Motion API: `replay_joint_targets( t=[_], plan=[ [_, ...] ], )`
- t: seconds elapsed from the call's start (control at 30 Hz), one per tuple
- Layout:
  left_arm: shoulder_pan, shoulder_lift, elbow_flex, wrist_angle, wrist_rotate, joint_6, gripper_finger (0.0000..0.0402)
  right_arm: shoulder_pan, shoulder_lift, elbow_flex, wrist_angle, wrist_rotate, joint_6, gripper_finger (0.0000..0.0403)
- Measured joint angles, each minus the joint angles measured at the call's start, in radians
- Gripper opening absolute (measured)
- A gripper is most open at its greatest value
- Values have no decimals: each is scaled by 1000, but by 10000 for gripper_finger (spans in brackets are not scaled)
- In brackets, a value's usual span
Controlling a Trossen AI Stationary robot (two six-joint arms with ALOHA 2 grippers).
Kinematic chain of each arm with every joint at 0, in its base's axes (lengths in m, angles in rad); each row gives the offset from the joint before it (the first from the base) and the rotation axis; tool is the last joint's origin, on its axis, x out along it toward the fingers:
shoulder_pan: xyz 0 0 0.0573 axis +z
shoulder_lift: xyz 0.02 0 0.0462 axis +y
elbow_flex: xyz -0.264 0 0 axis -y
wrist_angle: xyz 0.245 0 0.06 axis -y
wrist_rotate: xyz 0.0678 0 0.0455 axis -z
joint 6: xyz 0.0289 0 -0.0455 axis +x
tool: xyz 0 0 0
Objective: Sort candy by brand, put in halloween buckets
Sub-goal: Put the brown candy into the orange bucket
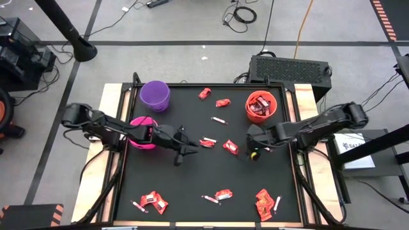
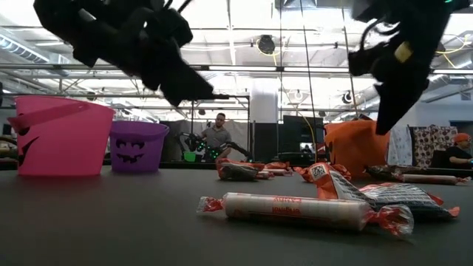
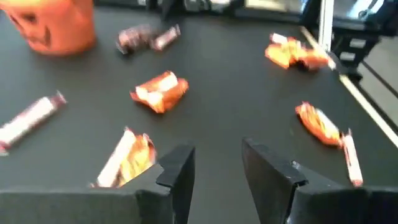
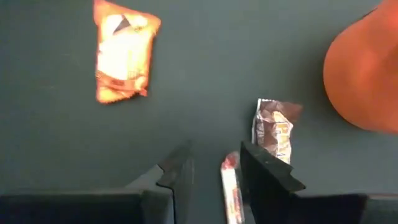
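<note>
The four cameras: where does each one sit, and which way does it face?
High view: above the table, looking straight down; both arms show, left gripper, right gripper.
Low view: at tabletop height, looking level across candy to the pink bucket and purple bucket; both arms hang from above.
Left wrist view: looks past its own open fingers across the mat.
Right wrist view: looks down past its own fingers.
All four views show the orange bucket.

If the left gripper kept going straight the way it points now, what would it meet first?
Probably bare black tabletop. The left gripper has open, empty jaws, and the lane ahead between them looks free. The crumpled orange candy wrapper lies off to one side; depth is unclear.
</note>
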Motion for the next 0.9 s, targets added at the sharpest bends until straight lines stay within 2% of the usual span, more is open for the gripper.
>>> replay_joint_targets(
  t=[0.13, 0.3, 0.43, 0.63, 0.9],
  plan=[
    [-36, 46, -1, 23, -1, -22, 138, 32, -101, -84, 51, 50, 114, 123],
    [-90, 136, -1, 142, -13, -21, 138, 31, -117, -136, 68, 46, 217, 123],
    [-101, 176, 22, 228, -12, -6, 138, 31, -73, -139, 51, 89, 212, 123],
    [-106, 178, 33, 230, -8, -3, 138, 25, 20, -139, 50, 170, 171, 123],
    [-104, 178, 33, 230, -8, 29, 138, -8, 168, -139, 49, 174, 143, 123]
  ],
)
